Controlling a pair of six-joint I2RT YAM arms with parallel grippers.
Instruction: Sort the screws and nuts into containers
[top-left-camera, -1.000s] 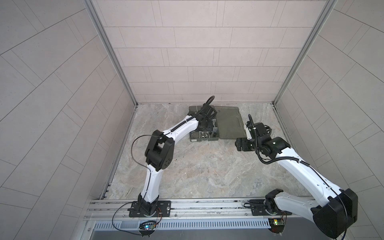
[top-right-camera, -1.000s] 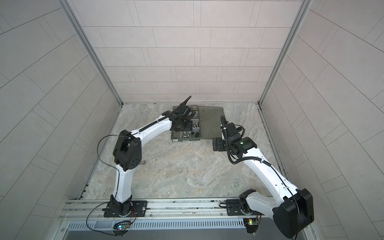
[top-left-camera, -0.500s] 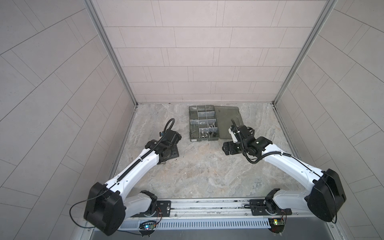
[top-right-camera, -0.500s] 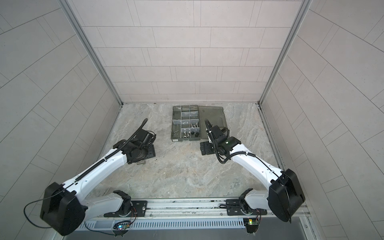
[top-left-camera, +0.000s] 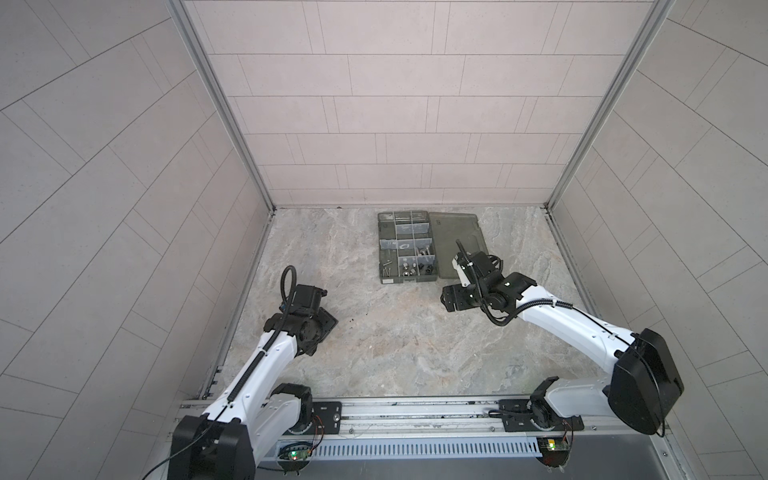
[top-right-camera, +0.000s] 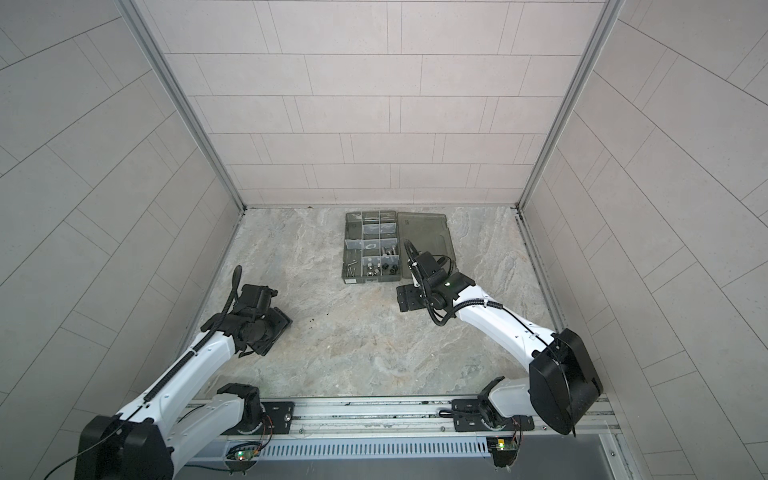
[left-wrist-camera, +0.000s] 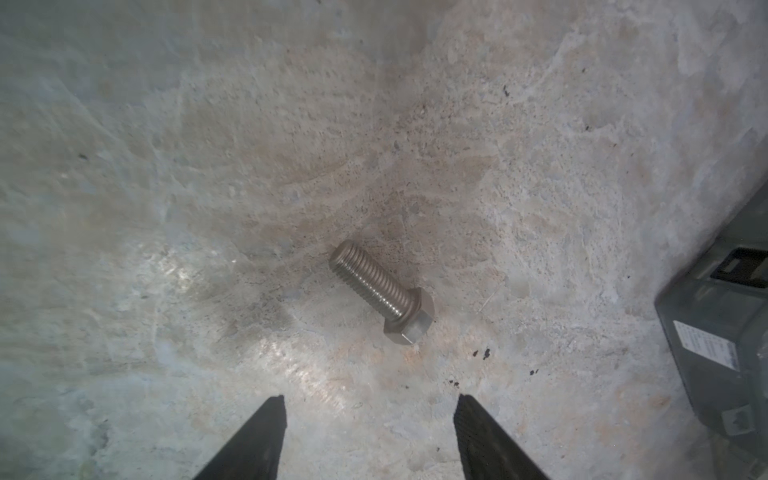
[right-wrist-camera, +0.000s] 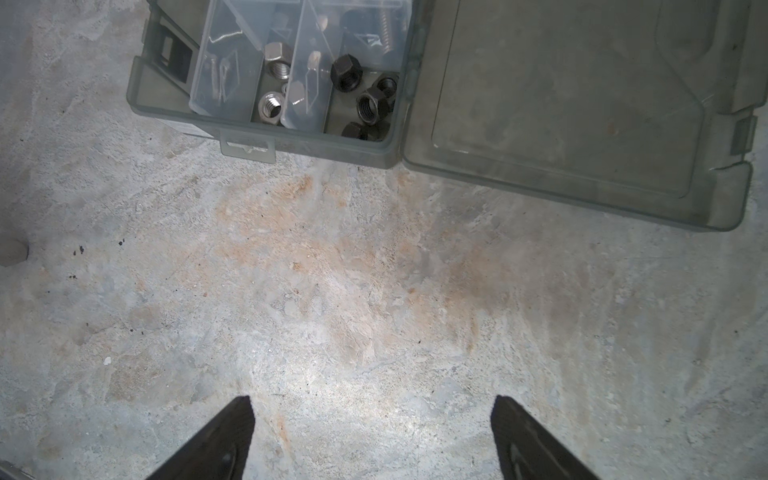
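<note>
Pickup of a loose screw looks like the step in hand: one thick hex-head bolt (left-wrist-camera: 384, 291) lies flat on the stone table (left-wrist-camera: 166, 166), just ahead of your left gripper (left-wrist-camera: 369, 399), whose jaws stand wide and empty. Next, you should advance until the jaws straddle the threaded shank crosswise, close, then carry it to the organizer box (top-left-camera: 388, 281). Your right gripper (right-wrist-camera: 372, 401), also wide and empty, hovers near the box's front wall, where nuts (right-wrist-camera: 368, 106) already sit.

The organizer box (right-wrist-camera: 332, 145) is cut off in both wrist views — its contents (top-left-camera: 410, 272) unreadably small in both top views.
</note>
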